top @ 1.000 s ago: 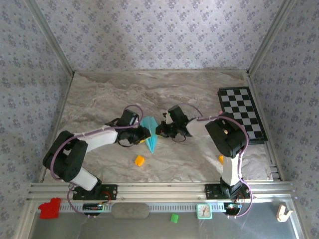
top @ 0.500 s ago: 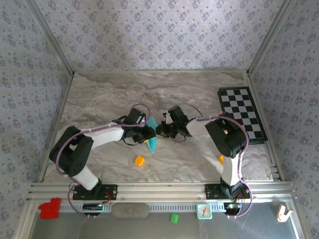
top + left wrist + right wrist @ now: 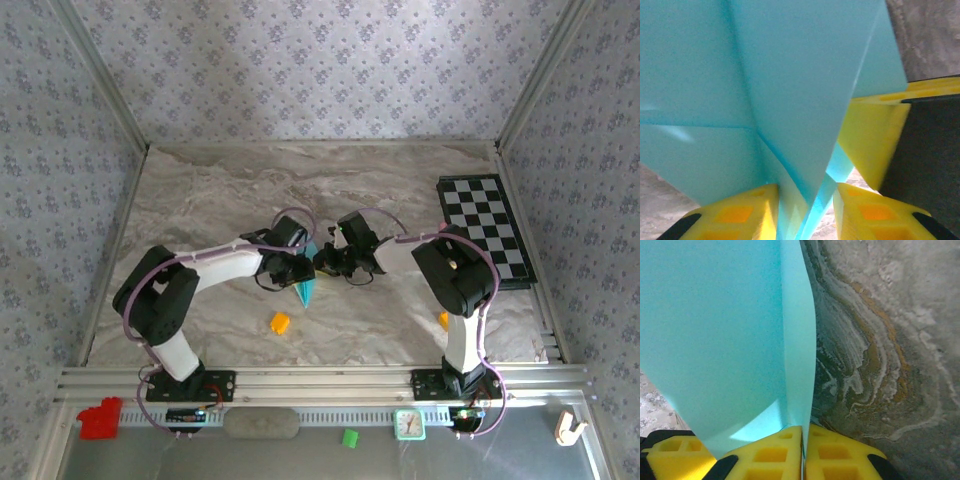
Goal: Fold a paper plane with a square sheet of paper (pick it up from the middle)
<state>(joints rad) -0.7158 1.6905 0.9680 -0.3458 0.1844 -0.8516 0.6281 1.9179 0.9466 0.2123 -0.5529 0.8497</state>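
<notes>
Overhead, orange cube near paper plane.

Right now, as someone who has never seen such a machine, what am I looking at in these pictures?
Two robot arms are bolted to a marble-patterned table. One picture looks down from above; the other two come from cameras on the wrists, so the yellow blocks are fingers. The arms meet at a folded teal paper. The right gripper pinches it shut; the left gripper has fingers either side of a fold, squeezing or not I cannot tell. An orange cube and a checkered board lie nearby.
</notes>
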